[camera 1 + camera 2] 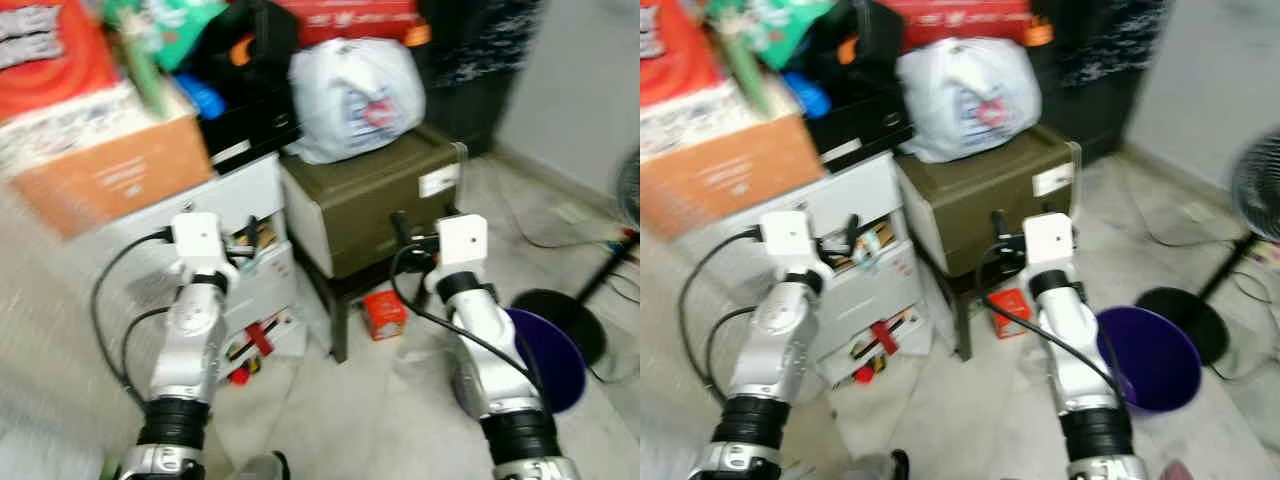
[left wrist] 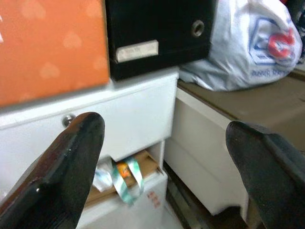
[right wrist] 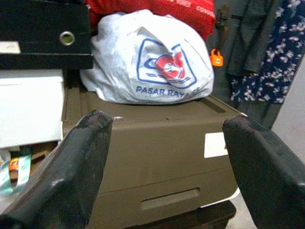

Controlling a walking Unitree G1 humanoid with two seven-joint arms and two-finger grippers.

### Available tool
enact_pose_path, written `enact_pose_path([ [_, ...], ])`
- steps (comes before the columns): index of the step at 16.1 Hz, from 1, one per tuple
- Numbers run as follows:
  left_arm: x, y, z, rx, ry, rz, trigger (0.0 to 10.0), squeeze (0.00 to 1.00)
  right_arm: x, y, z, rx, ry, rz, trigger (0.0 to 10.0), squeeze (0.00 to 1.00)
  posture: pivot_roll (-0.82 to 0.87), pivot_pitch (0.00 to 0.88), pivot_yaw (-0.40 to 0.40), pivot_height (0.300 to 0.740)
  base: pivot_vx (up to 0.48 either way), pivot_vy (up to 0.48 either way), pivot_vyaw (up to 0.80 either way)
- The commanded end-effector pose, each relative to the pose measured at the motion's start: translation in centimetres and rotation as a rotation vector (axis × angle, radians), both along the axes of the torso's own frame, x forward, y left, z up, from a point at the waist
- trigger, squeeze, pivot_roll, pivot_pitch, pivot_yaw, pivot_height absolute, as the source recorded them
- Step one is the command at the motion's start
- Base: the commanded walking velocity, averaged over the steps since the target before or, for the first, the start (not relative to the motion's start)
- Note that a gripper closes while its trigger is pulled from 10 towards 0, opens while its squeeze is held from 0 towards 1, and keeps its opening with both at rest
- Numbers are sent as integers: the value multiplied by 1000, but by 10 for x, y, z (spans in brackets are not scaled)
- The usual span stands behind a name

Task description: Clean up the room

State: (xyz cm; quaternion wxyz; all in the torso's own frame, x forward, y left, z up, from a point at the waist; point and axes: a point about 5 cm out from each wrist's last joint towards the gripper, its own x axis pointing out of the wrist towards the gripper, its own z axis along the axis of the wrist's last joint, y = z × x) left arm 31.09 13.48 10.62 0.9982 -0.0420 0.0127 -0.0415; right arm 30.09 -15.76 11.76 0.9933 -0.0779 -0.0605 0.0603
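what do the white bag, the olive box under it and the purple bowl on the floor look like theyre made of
White bag: thin plastic film, crinkled, printed logo. Olive box: likely moulded plastic, matte, with a recessed handle slot and rounded edges. Purple bowl: probably plastic, smooth, uniform colour; blur leaves the finish open.

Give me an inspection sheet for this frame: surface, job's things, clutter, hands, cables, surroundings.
Surface: pale floor, blurred by camera motion.
Job's things: small red box on the floor beside the olive cabinet; purple bowl on the floor by the right arm.
Clutter: white plastic bag on top of the olive cabinet; white drawer unit with items spilling from its drawers; orange box and black binder stacked on the unit.
Hands: left hand open, facing the drawer unit; right hand open, facing the olive cabinet; both hold nothing.
Cables: black arm cables; loose cords on the floor by the wall.
Surroundings: fan stand base; hanging clothes.
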Motion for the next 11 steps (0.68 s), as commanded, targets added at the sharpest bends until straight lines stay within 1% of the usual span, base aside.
enact_pose_path([
  [1,-1,4,-2,25,29,-30,10000,0,1,0,7,1,-26,-10,10000,0,-61,0,19,740,0,0,800],
  [2,-3,0,-7,37,62,-93,10000,0,0,-7,5,-14,-20,-33,10000,0,-62,0,20,740,0,0,800],
  [4,-4,-3,-10,45,86,-141,10000,0,0,-12,4,-23,-16,-49,10000,0,-64,2,20,740,0,0,800],
  [7,-9,-12,-13,91,130,-294,10000,0,1,-16,3,-38,-8,-59,10000,0,-63,6,23,740,0,0,746],
  [8,-15,-13,-17,132,163,-383,10000,0,-1,-24,-1,-58,6,-82,10000,0,-63,7,26,740,0,0,0],
  [9,-18,-12,-18,147,174,-407,10000,0,-2,-28,-3,-67,11,-91,10000,0,-63,7,26,740,0,0,0],
  [10,-24,-13,-21,141,213,-471,10000,0,-4,-39,-8,-93,24,-125,10000,0,-66,10,28,740,0,0,0],
  [11,-36,-15,-24,144,258,-595,10000,0,-10,-59,-21,-136,66,-193,10000,0,-65,14,31,740,0,0,0],
])
